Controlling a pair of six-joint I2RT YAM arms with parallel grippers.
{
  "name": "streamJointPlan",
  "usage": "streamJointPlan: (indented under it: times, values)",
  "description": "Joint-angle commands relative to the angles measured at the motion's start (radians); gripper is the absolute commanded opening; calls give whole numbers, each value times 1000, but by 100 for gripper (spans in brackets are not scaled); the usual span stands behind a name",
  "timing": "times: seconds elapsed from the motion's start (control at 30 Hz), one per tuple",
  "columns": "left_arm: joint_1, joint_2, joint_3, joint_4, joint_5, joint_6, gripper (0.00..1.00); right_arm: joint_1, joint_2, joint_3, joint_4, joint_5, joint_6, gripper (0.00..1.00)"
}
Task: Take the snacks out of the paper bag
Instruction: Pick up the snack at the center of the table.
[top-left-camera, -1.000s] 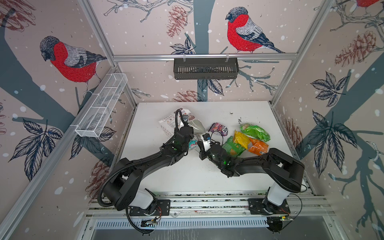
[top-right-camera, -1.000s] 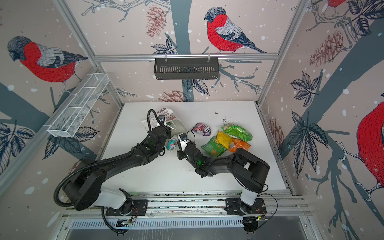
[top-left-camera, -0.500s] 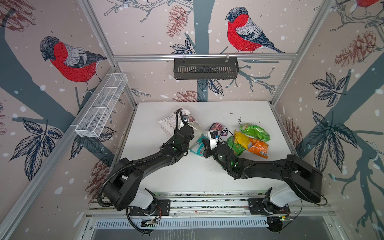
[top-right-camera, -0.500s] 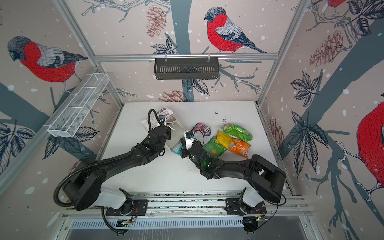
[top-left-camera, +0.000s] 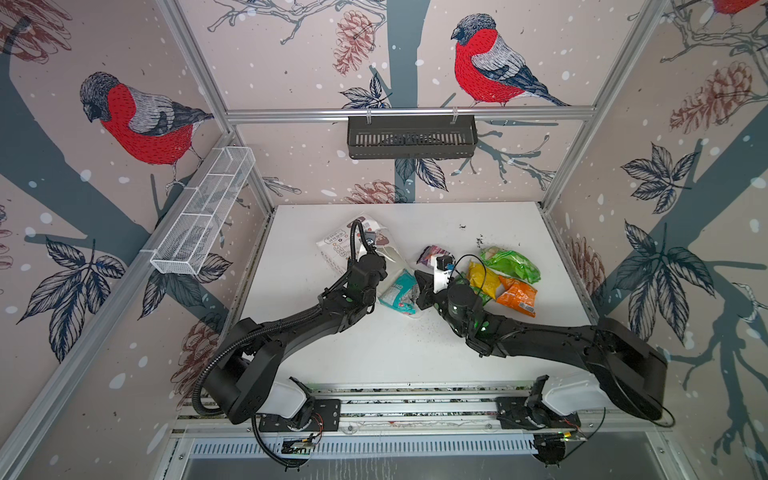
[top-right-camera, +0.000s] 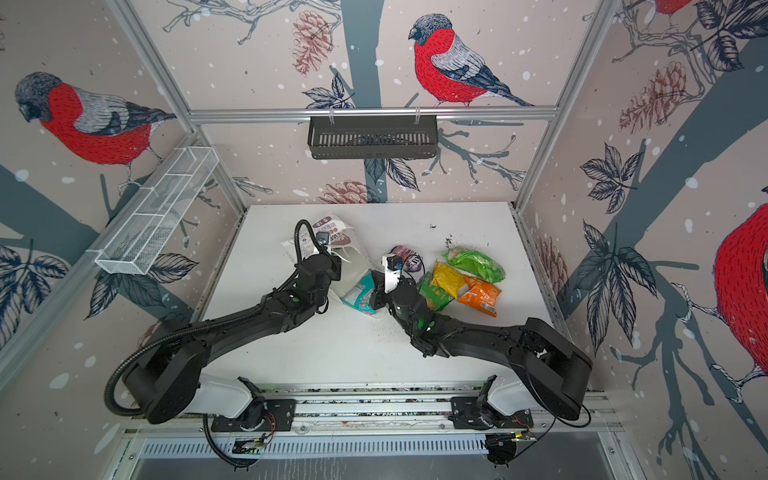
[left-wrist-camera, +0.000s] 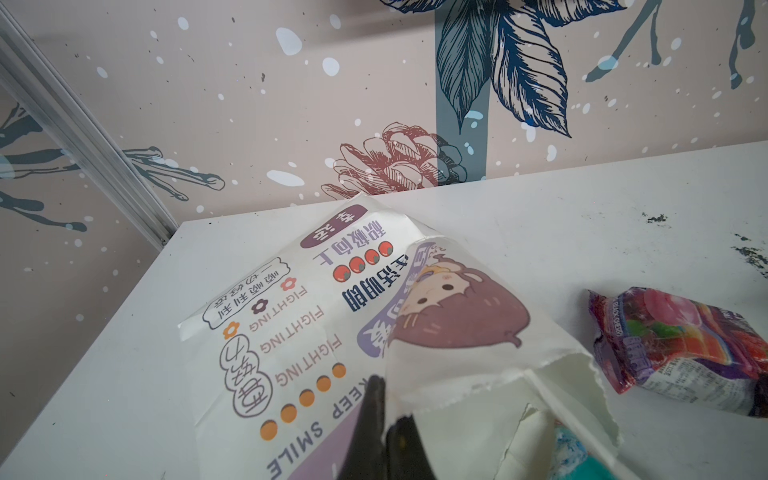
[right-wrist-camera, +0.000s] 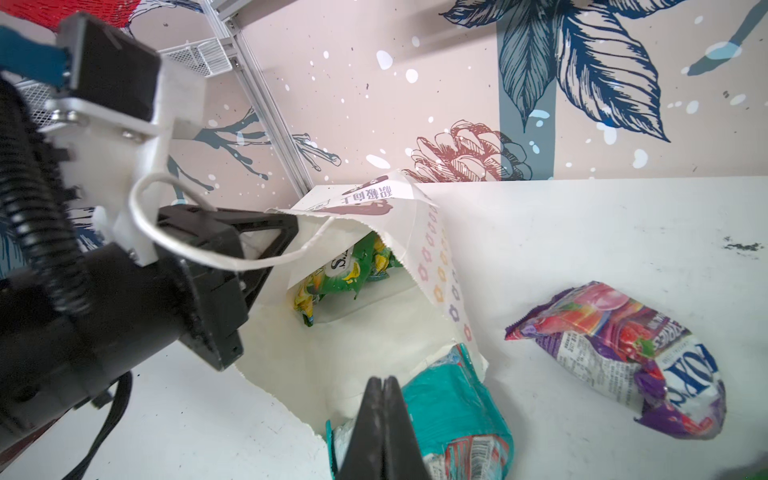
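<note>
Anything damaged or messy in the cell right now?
Yes. The paper bag has a torn, ragged mouth edge next to the teal packet. Also, dark specks are scattered on the table near its far side.

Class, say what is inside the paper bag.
A green-yellow packet lies deep in the paper bag; a teal packet sits at its mouth. Paper hides anything further in.

- paper bag (left-wrist-camera: 316, 332): white; lilac panels, brown-haired cartoon girl, orange dots, red tomatoes, dark blue characters, pinkish "FIGHTING" lettering.
- teal packet (right-wrist-camera: 453, 407): teal, with white and red print.
- purple packet (right-wrist-camera: 615, 349): purple, pink-red fruit print, white panel.
- green-yellow packet (right-wrist-camera: 345, 270): green, yellow patches.
- green packet (top-left-camera: 513, 264), yellow packet (top-left-camera: 482, 278), orange packet (top-left-camera: 517, 295): bright, mostly plain.
- surface (top-left-camera: 374, 353): white, black specks.
</note>
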Motion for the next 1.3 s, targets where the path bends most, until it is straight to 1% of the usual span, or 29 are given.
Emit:
streamJointPlan:
  times: [0.0, 0.03, 0.07, 0.1, 0.27, 0.3, 0.33, 0.43, 0.57, 0.67, 0.8, 0.97, 1.07, 1.1, 1.13, 1.2, 1.27]
  values:
    - [3, -12, -5, 19, -25, -15, 0, -36, -10, 6, -41, -113, 29, 1]
    - [3, -13, -5, 18, -23, -16, 0, -45, -8, 6, -48, -163, 28, 15]
    - [3, -13, -5, 20, -20, -15, 0, -55, -6, 6, -55, -221, 26, 37]
    - [3, -11, -5, 20, -19, -17, 0, -58, -5, 9, -74, -261, 26, 47]
    - [3, -1, -3, 28, -16, -22, 0, -25, 28, 10, -121, -400, -6, 63]
    - [3, 2, -3, 29, -14, -22, 0, -10, 47, 19, -145, -398, -9, 66]
    - [3, 4, -2, 29, -13, -23, 0, -1, 65, 32, -168, -391, -11, 67]
    - [3, 4, 0, 27, -12, -29, 0, 6, 138, 86, -260, -380, 5, 67]
    - [3, -6, -2, 25, -14, -31, 0, 8, 230, 135, -322, -363, 15, 61]
    - [3, -16, -9, 27, -7, -32, 0, 15, 286, 173, -374, -308, 15, 57]
    - [3, -25, -17, 31, -11, -32, 0, 38, 366, 256, -498, -186, 8, 57]
    - [3, -22, -18, 33, -16, -25, 0, 40, 433, 298, -553, -152, 38, 57]
    - [3, -22, -19, 37, -16, -21, 0, 40, 465, 324, -600, -104, 57, 52]
    - [3, -22, -20, 40, -17, -20, 0, 40, 475, 330, -610, -89, 62, 48]
    - [3, -21, -19, 40, -19, -18, 0, 41, 480, 335, -615, -82, 66, 42]
    - [3, -17, -18, 40, -20, -17, 0, 40, 488, 336, -615, -67, 73, 21]
    - [3, -14, -17, 39, -22, -14, 0, 40, 490, 335, -615, -48, 76, 8]
